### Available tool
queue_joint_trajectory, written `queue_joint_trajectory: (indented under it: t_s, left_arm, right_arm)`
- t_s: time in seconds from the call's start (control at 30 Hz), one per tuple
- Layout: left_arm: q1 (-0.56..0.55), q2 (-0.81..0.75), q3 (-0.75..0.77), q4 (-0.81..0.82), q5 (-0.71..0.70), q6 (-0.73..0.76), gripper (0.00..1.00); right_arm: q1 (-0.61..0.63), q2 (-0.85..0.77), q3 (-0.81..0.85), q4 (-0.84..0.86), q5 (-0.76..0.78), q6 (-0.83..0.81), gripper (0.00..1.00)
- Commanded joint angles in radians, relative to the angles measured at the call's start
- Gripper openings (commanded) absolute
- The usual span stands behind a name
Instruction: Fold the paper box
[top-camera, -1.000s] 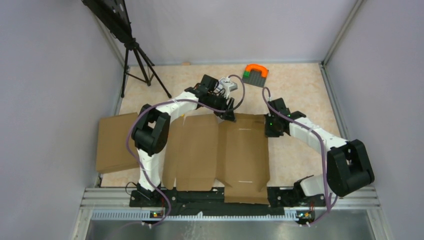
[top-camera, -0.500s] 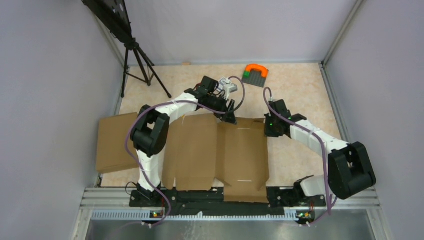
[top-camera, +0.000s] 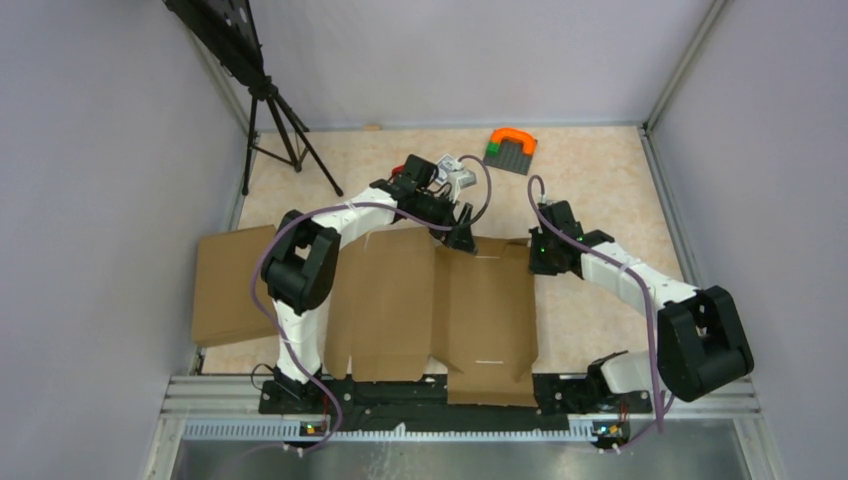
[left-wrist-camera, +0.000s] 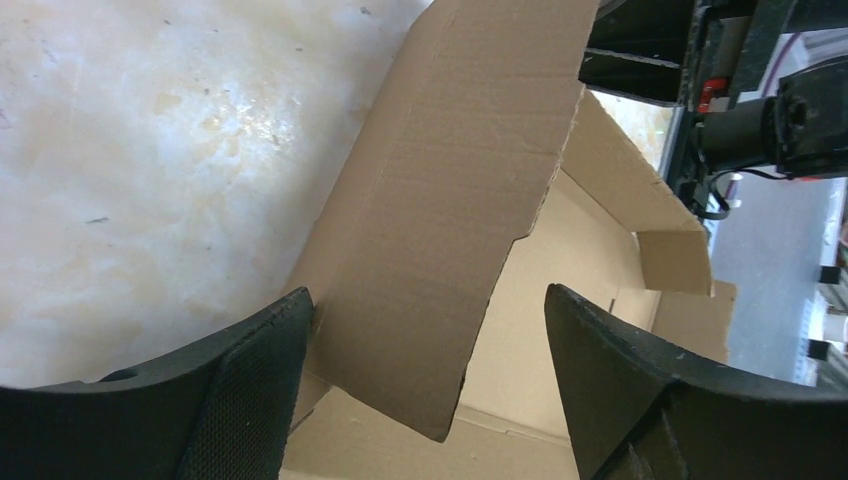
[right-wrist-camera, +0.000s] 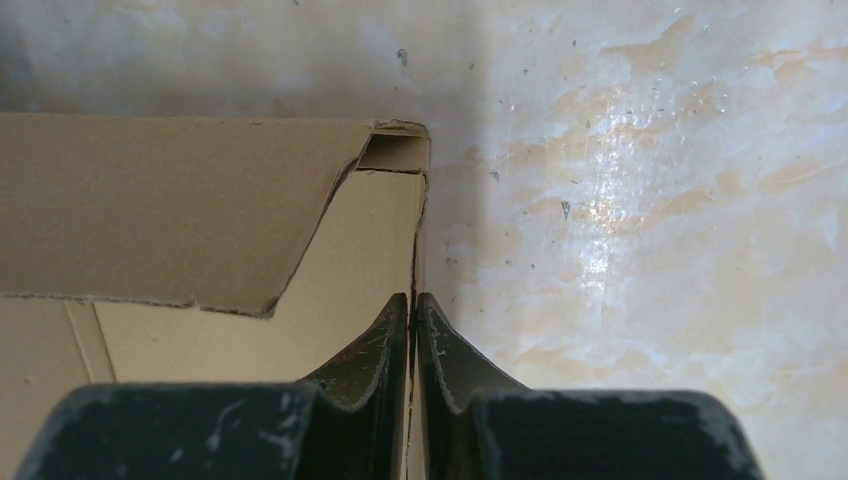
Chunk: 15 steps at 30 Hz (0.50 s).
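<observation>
Left fingers (left-wrist-camera: 245, 380) spread wider than a moment ago, astride raised flap (left-wrist-camera: 450, 200) | right fingers (right-wrist-camera: 380, 360) pinch plain brown cardboard paper box (top-camera: 480, 310) wall | light, stiff, creasable; grip flap edges

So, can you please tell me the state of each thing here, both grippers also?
paper box: open, partly folded, far flap raised.
left gripper: open, fingers on both sides of that flap.
right gripper: shut on the paper box's right edge.
second brown box: closed, lying flat at the left.
tripod: standing, legs spread.
</observation>
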<state>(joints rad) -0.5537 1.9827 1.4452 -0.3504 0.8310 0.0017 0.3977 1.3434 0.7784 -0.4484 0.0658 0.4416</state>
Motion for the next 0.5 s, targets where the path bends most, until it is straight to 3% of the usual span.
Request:
queue_joint_trajectory:
  t_s: [0.0,0.3,0.47]
  left_arm:
    - [-0.007,-0.037,0.046,-0.012,0.093,0.007,0.86]
    - [-0.006,-0.020,0.097,-0.060,0.080,0.027,0.84]
    - [-0.007,-0.013,0.110,-0.057,0.081,0.013,0.70]
  right_arm:
    - [0.014,-0.036,0.002,0.032,-0.009,0.004,0.07]
    - [0.014,-0.034,0.005,0.031,-0.014,0.004,0.08]
    - [0.014,-0.031,0.010,0.029,-0.019,0.002,0.07]
